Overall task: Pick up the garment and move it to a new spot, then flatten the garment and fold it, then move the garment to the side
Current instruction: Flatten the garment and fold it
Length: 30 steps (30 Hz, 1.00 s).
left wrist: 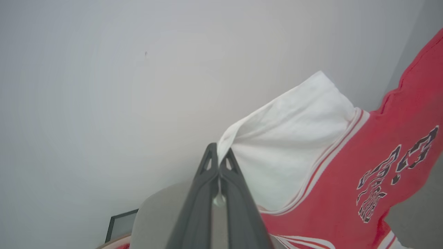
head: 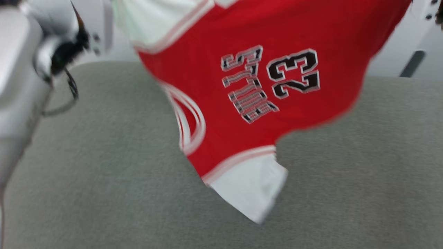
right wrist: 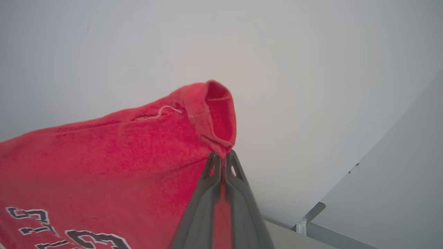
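Red fabric formed one garment (head: 242,86), a jersey T-shirt with two white short sleeves, suspended above one grey cloth-covered surface (head: 104,193), spanning 12 to 6 o'clock in the head view. The left gripper (left wrist: 218,157) jaws were clamped on one white sleeve. The right gripper (right wrist: 223,158) jaws were clamped on a red edge.

The left arm (head: 17,90) wore pale grey-white casing, with dark screws (head: 96,36) and a grey cable loop (head: 73,90) at a black joint (head: 67,48). The jaws were long, dark grey, with triangular cut-outs near their tips.
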Motion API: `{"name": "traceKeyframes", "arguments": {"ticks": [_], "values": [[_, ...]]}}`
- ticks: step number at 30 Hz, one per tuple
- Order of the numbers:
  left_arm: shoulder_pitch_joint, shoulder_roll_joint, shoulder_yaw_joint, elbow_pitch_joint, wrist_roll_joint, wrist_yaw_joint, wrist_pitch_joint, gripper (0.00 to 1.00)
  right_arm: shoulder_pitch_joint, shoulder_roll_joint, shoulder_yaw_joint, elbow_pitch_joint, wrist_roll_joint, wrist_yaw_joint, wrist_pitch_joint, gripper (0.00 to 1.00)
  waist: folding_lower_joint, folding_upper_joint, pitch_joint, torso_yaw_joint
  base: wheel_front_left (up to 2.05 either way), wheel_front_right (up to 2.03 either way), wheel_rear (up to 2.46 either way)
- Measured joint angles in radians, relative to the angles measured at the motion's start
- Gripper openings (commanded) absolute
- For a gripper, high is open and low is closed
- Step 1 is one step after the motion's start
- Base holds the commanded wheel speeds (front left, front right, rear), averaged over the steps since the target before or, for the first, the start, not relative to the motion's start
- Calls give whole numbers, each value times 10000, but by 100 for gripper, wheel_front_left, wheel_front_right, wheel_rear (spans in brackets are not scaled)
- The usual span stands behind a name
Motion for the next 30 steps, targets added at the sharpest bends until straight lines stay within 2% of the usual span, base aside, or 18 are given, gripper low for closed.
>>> {"name": "traceKeyframes", "arguments": {"ticks": [7, 14, 20, 30], "values": [[-1973, -522, 33, 1935, 558, -395, -750, 0, -818, 671, -134, 629, -366, 2, -859, 0, 0, 0, -223, -745, 0, 0, 0], [-3473, -817, -73, 3250, 1135, -677, -1894, 0, -1522, 957, -144, 934, -516, 0, -1323, 0, 0, 0, 66, -1221, 0, 0, 0], [-4973, -792, -184, 3988, 1793, -708, -2953, 0, -2340, 1007, -324, 1189, -715, 0, -1919, 0, 0, 0, 873, -1417, 0, 0, 0], [-7876, -631, -337, 4740, 2917, -566, -4941, 0, -4110, 1292, -738, 1845, -1898, 2, -4286, 0, 0, 0, 3015, -1747, 0, 0, 0]]}}
